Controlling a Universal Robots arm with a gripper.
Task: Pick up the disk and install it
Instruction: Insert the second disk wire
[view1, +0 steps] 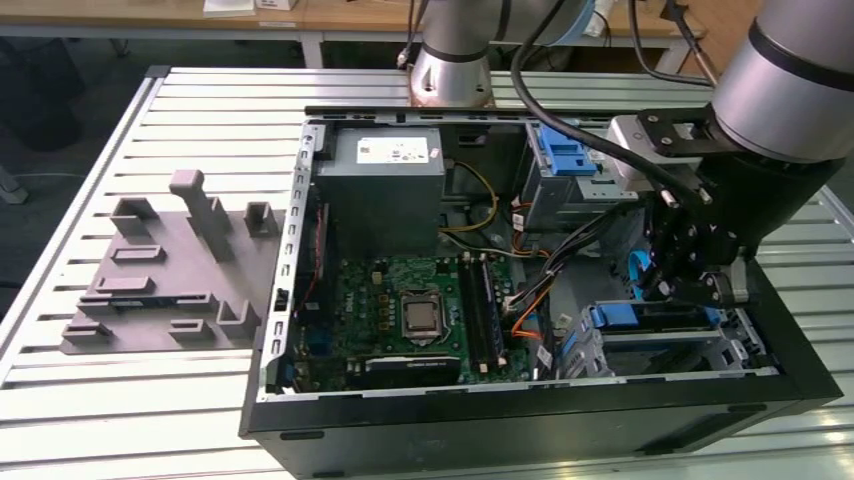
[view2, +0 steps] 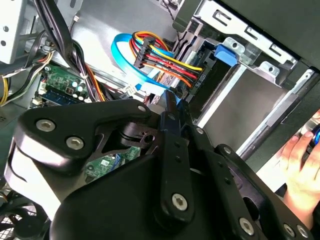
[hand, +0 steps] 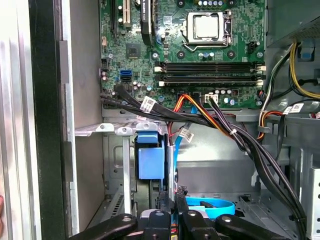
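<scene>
On the exterior view's left, a grey plastic fixture (view1: 160, 275) lies on the slatted table (view1: 80, 400), just beside the open computer case (view1: 534, 420). Inside the case come the grey power box (view1: 387, 190), then the green circuit board (view1: 414, 310), then a bundle of coloured wires (view1: 527, 310) running toward the drive cage. The disk (view1: 638, 316) sits in that cage at the case's near corner on the exterior view's right, and its blue bracket end faces me in the first wrist view (hand: 150, 161). My gripper (view1: 698, 292) hangs inside the case just above the disk. Its jaws are drawn together with nothing between them, and a blue ribbon cable (view2: 125, 47) runs just behind the tips. In the second wrist view a person's hand (view2: 300, 160) rests outside the case wall.
</scene>
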